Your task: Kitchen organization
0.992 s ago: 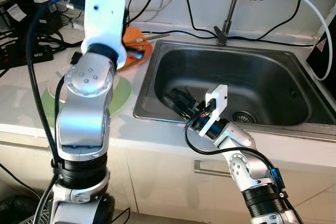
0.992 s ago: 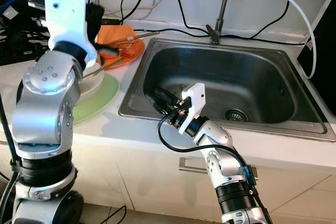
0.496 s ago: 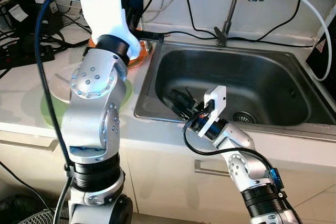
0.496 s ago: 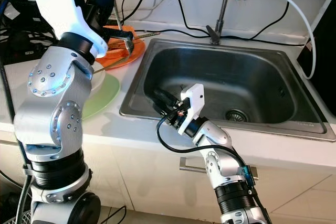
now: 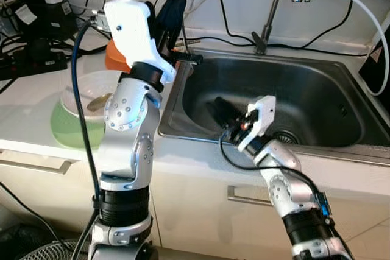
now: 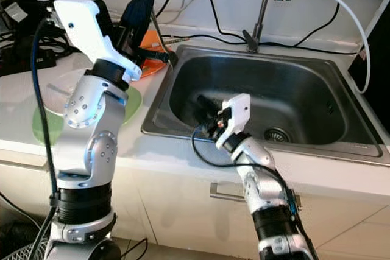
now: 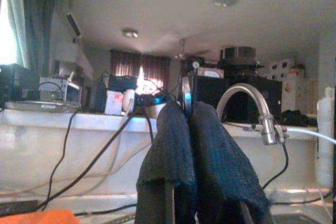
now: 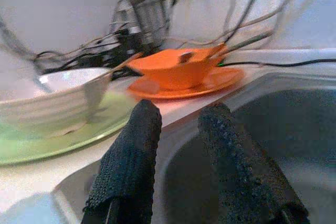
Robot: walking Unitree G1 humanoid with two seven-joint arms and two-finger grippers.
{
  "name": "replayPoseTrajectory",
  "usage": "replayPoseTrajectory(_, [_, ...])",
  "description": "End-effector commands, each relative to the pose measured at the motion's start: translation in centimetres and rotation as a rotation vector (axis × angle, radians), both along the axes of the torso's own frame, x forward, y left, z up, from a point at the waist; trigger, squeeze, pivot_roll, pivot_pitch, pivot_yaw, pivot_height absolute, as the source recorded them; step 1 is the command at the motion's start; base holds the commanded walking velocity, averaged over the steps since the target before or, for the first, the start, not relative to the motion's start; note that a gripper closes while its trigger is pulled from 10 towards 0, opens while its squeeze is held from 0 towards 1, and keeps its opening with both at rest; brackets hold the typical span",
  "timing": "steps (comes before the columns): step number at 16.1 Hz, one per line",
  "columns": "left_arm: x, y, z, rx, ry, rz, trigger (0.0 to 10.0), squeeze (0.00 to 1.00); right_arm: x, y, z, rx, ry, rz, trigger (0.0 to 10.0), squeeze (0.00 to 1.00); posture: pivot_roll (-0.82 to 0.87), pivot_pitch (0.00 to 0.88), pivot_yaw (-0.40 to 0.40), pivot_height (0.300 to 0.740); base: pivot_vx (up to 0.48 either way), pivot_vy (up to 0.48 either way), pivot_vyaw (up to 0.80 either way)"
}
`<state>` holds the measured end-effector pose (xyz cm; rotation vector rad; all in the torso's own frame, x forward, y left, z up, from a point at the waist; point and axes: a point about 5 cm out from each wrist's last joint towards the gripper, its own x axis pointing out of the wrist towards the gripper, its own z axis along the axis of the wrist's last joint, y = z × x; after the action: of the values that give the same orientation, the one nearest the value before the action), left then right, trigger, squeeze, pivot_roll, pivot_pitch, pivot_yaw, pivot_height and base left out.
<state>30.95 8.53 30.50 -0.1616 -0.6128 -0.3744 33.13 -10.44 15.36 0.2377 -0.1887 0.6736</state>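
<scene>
A white surface holds a steel sink (image 5: 317, 98), and since a moment ago the left hand (image 5: 172, 10) has lifted from the orange plate (image 6: 153, 59) at the sink's far left corner and now hangs raised over the sink's left rim, its fingers pressed together on a thin metal utensil (image 7: 186, 94), too slim to identify. The right hand (image 5: 223, 111) stays low inside the sink near its front wall, fingers spread and holding nothing. An orange bowl (image 8: 176, 72), white bowl (image 5: 91, 89) and green plate (image 5: 70, 132) remain on the surface left of the sink, so the utensil seems bound for the sink, with most dishes still to sort.
</scene>
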Motion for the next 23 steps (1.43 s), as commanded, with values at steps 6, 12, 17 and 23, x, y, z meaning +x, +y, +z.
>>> replayPoseTrajectory(6, [3.0, 0.3, -2.9, -0.085, 0.055, 0.004, 10.0, 0.00, 1.2, -3.0, 0.2, -0.060, -0.025, -0.167, 10.0, 0.00, 0.07, 0.000, -0.007, 0.740, 0.000, 0.000, 0.00])
replayPoseTrajectory(12, [4.0, -0.6, -5.3, -0.105, 0.098, -0.022, 10.0, 0.00, 1.5, -5.8, 0.2, -0.101, -0.042, -0.274, 10.0, 0.00, 0.07, 0.004, -0.005, 0.740, 0.000, 0.000, 0.00])
replayPoseTrajectory(17, [4.3, -1.2, -6.5, -0.104, 0.138, -0.052, 10.0, 0.00, 1.6, -7.7, 0.6, -0.139, -0.065, -0.339, 10.0, 0.00, 0.07, 0.008, -0.004, 0.740, 0.000, 0.000, 0.00])
replayPoseTrajectory(23, [3.9, -3.6, -7.7, -0.160, 0.206, -0.187, 10.0, 0.00, 1.3, -7.2, 1.5, -0.138, -0.103, -0.287, 10.0, 0.00, 0.05, 0.009, 0.009, 0.740, 0.000, 0.000, 0.00])
